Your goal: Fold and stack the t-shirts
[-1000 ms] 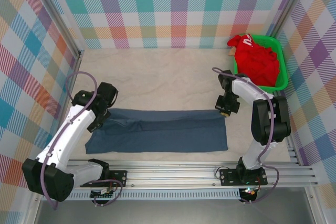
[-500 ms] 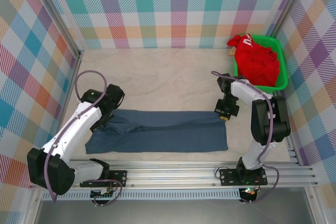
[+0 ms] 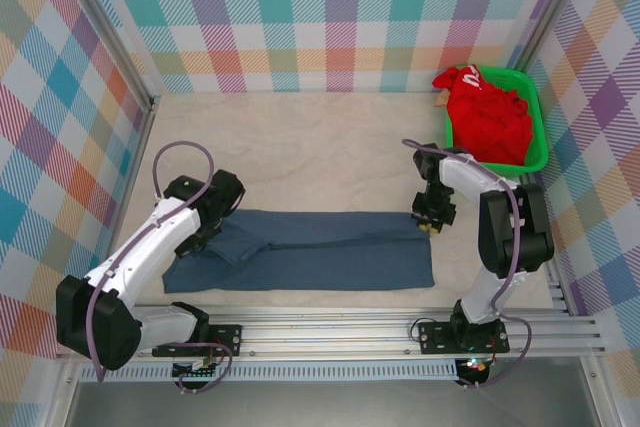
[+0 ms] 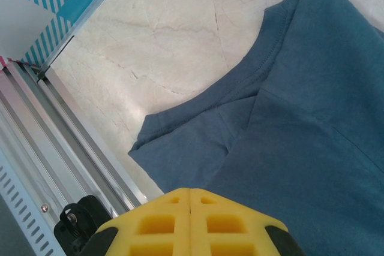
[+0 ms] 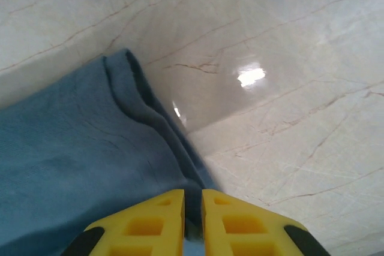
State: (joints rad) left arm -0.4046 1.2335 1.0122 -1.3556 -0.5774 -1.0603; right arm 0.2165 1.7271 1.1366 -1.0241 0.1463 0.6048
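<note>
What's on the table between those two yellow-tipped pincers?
A dusty slate-blue cloth t-shirt, folded into a long strip, lies flat between the left pincer and the right pincer. The top external view shows it.

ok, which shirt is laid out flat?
The blue shirt: spread flat on the table. The red shirt is bunched in the green basket.

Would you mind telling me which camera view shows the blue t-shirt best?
The top external view: the blue t-shirt lies there whole, a long folded strip on the table. The left wrist view shows one end with the neckline; the right wrist view shows a folded corner edge close up.
</note>
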